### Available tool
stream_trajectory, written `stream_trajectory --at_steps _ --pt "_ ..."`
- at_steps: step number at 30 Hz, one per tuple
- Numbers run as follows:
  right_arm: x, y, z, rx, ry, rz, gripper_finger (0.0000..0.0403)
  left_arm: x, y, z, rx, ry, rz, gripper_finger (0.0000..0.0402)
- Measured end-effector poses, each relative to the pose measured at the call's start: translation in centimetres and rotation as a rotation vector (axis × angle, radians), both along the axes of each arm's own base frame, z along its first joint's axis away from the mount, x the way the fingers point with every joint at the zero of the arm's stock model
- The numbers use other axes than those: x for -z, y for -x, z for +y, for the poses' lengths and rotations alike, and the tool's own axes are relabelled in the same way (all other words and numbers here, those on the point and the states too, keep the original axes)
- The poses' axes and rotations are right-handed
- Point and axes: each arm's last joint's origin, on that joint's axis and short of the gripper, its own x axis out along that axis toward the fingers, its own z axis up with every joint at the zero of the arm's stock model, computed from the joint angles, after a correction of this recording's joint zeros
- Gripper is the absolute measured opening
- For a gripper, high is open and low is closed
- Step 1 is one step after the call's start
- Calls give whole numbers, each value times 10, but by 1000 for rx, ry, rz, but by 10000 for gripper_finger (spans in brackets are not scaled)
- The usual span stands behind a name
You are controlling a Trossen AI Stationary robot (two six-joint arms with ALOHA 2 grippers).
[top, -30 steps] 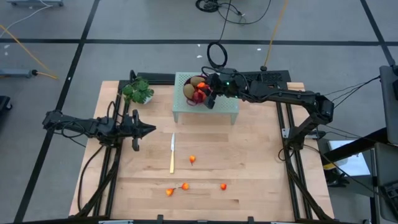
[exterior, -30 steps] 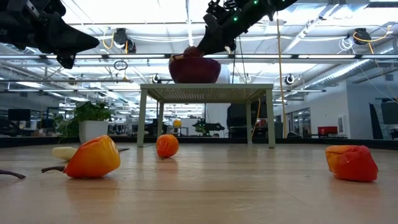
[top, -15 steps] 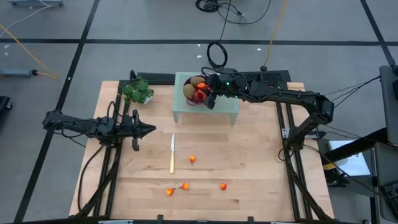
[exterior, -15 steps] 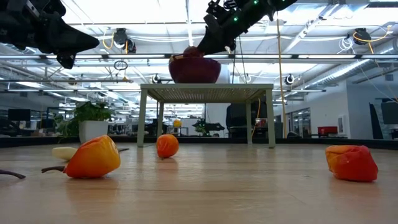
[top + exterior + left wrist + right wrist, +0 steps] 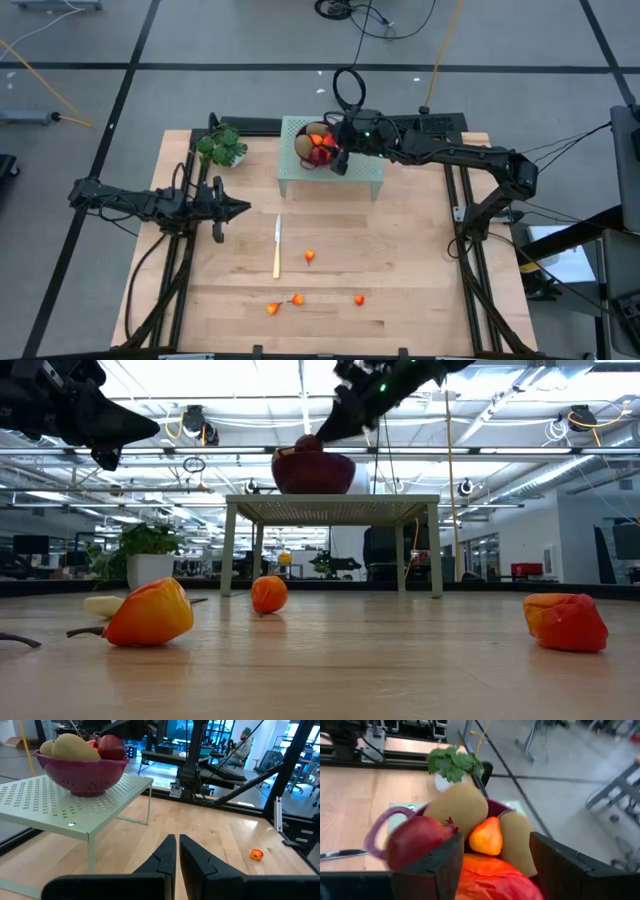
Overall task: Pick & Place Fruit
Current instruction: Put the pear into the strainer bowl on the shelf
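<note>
Mango-like fruit (image 5: pixel 492 877) lying crosswise in bowl (image 5: pixel 318 147), between parted fingers of right gripper (image 5: pixel 495 860); left gripper (image 5: pixel 176 851) closed, hovering.

Robotics lab — open ceiling trusses (image 5: pixel 520 455) (monitors (image 5: pixel 30 545) behind).

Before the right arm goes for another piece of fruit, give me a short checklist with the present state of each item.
1. Right claw clear of its load: not ok, its fingers stand apart over the purple colander bowl and a red-orange fruit sits between them.
2. Bowl seated on the pale green perforated stand: ok, upright, not tilted.
3. Fruit settled in the bowl: ok, the small orange-red fruit rests on the pile between the two brown-green ovals.
4. Fruit left to fetch: not ok, four small orange-red pieces lie on the wooden table.
5. Left claw out of the way: ok, shut and empty beside the yellow-handled knife.
</note>
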Motion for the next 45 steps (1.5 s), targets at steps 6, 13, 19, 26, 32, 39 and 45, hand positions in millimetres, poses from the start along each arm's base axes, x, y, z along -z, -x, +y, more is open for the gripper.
stream_trajectory --at_steps 6,13,19,26,32,39,45 --pt "-31 18 36 -100 45 -38 186 0 0 0 0 -5 0 21" --pt "-33 28 81 -227 17 58 97 0 0 0 4 -80 10 21" --pt "-34 28 113 -297 -47 39 22 0 0 0 13 -75 10 21" --pt "-35 29 143 -346 -141 11 11 0 0 -1 39 -77 9 21" --pt "-35 32 168 -389 -222 -1 2 0 0 -1 40 -77 9 21" --pt "-34 41 188 -435 -257 43 1 0 0 -1 40 -74 8 21" --pt "-30 61 186 -439 -268 71 1 -2 0 -1 42 -53 -14 21"
